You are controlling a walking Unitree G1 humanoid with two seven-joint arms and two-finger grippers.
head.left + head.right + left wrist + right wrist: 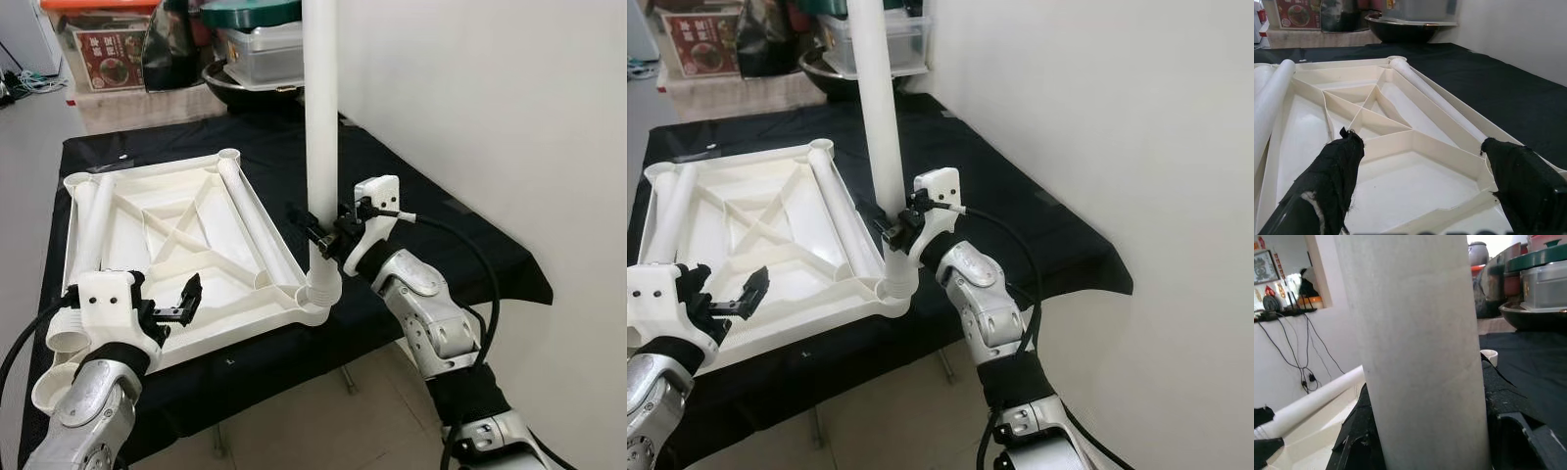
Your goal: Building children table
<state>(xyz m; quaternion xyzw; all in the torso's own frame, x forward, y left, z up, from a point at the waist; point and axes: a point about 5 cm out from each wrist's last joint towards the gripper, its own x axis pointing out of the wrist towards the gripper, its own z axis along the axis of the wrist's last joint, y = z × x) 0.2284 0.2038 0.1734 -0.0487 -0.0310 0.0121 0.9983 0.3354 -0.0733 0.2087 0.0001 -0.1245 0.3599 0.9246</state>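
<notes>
In the eye views, the right end effector (328,235) is pinching a white leg (321,127) low on its shaft, standing upright in the near-right corner socket of the upturned white tabletop (147,230) lying on the black-draped bench (431,220). In the left wrist view, the left end effector (1420,176) is hovering spread over the tabletop's ribbed underside, touching nothing. In the right wrist view, the leg is looking smooth, stiff and probably light (likely slippery plastic), so gripping low near the socket seems steadiest.

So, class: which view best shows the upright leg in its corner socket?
The left eye view: the leg stands in the socket, right gripper clamped on it. The right eye view matches. The right wrist view gives a close, socketless leg.
</notes>
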